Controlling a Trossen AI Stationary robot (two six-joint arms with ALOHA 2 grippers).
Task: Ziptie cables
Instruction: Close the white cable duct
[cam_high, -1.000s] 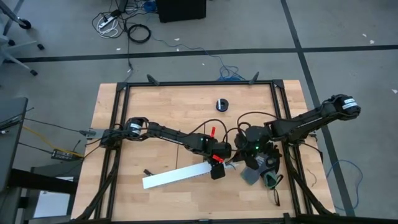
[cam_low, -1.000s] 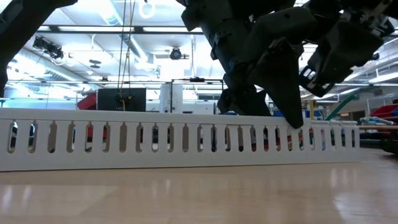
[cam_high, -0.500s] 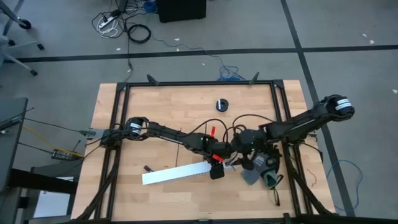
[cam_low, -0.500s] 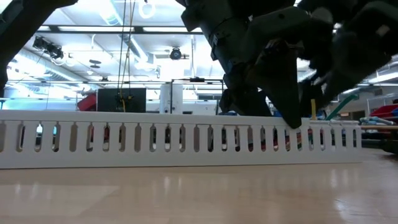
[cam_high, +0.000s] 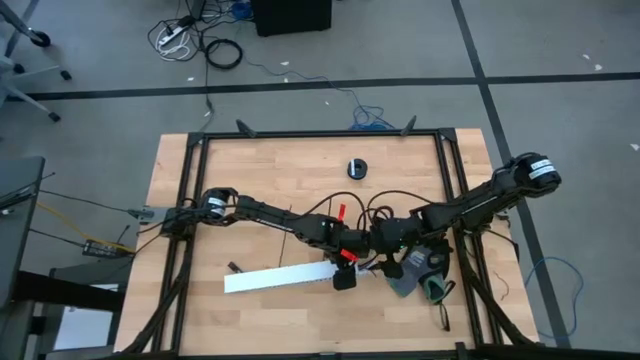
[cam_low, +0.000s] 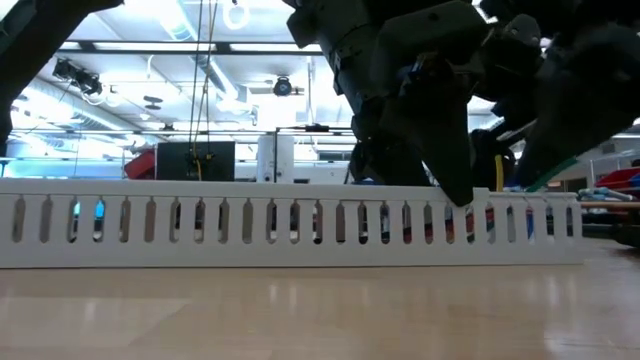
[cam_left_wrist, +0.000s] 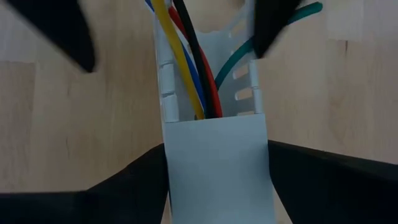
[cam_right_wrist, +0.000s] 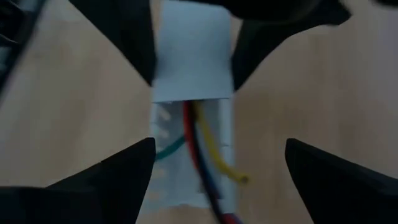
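Left hand (cam_left_wrist: 217, 177) is clamped across the capped end of the white slotted channel (cam_high: 275, 279), one finger on each side wall. It sits toward 5 o'clock of the surface (cam_high: 260, 170). My right hand (cam_right_wrist: 217, 158) faces it from the 3 o'clock side with its fingers spread wide and nothing between them, hovering over the uncovered stretch of the channel.

The cables (cam_left_wrist: 189, 68) lie inside that open stretch: yellow, blue and red strands side by side, a green one curling out through a side slot. A black strand runs along with them, and I cannot tell whether it is a wire or one of the zipties. I cannot pick out the zipties for certain anywhere else.

I judge these wires to be light and limp. They will bend wherever I pinch, and their smooth jackets may let single strands slide out of a loose grip. A hold on one free tip would only drag that strand, so I would close on the whole bundle where the strands run together, just beyond the cap. The channel itself looks thin, stiff and light. It will skid on the wood if my left hand lets go, so that grip serves as the anchor. A ziptie is springy and very thin, best taken near one end.
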